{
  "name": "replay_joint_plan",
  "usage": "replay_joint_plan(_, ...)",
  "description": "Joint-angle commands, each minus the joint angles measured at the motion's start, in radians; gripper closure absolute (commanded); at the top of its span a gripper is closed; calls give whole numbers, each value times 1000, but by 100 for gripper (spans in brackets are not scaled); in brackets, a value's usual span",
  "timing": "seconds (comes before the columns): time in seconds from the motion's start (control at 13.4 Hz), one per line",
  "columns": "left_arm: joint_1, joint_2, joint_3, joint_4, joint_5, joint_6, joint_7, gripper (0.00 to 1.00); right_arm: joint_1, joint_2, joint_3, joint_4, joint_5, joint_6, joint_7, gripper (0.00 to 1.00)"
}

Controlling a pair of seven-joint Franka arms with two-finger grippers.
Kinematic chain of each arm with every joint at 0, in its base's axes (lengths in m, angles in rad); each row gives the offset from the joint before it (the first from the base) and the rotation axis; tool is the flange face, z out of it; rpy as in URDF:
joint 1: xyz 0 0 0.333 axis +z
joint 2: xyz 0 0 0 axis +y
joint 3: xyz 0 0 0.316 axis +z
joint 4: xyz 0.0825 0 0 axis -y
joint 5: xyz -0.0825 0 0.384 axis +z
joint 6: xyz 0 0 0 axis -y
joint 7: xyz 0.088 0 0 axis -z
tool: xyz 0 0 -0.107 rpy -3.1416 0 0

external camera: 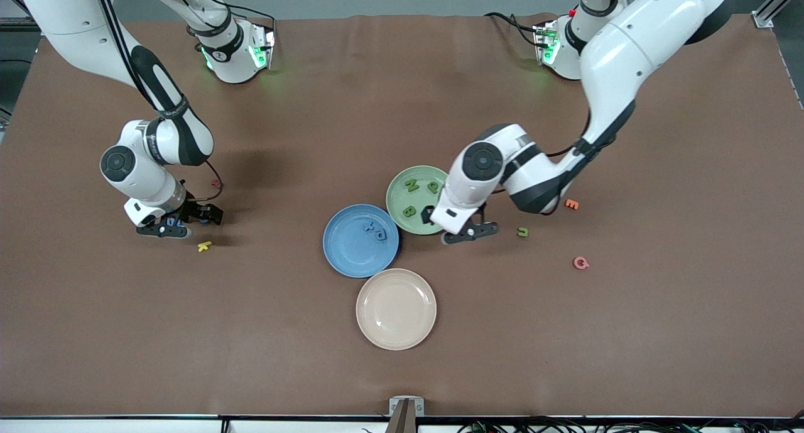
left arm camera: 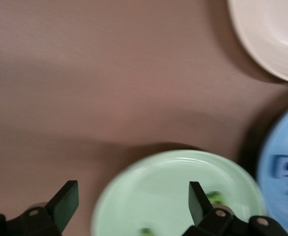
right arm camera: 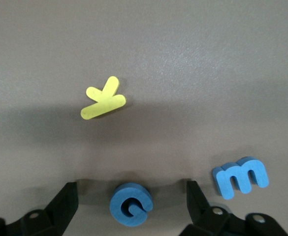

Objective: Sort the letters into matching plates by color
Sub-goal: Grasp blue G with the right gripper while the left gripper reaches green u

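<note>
Low over the table at the right arm's end, my right gripper [external camera: 178, 223] [right arm camera: 131, 192] stands open around a blue letter G [right arm camera: 130, 205] that lies flat. A blue letter m [right arm camera: 240, 177] lies beside it. My left gripper [external camera: 450, 224] [left arm camera: 133, 197] is open and empty over the rim of the pale green plate [external camera: 397, 197] [left arm camera: 173, 182]. That plate holds three green letters [external camera: 411, 185]. The blue plate [external camera: 345, 247] [left arm camera: 281, 196] holds two blue letters [external camera: 375, 231]. A green letter u [external camera: 522, 232] lies on the table toward the left arm's end.
A beige plate [external camera: 396, 308] [left arm camera: 272, 34] sits nearer the front camera than the blue plate. A yellow letter [external camera: 204, 246] [right arm camera: 103, 98] lies beside the right gripper, and a red one [external camera: 216, 183] is farther back. Orange [external camera: 571, 203] and pink [external camera: 581, 263] letters lie toward the left arm's end.
</note>
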State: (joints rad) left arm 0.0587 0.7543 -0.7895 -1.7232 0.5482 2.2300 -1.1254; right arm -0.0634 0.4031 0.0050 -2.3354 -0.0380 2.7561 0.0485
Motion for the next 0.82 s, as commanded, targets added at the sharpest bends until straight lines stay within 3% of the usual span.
replay_joint_plan(0.0, 82, -105, -10, -127, 10, -7, 59, 1, -18, -9, 15, -19, -2, 19, -18, 18)
replay_joint_plan(0.52, 268, -110, -13, -258, 189, 86, 113, 1, -15, -7, 15, -27, -2, 13, -16, 96)
replay_joint_plan(0.75, 323, -99, -13, -311, 260, 157, 119, 2, -16, -7, 15, -27, -2, 13, -16, 100)
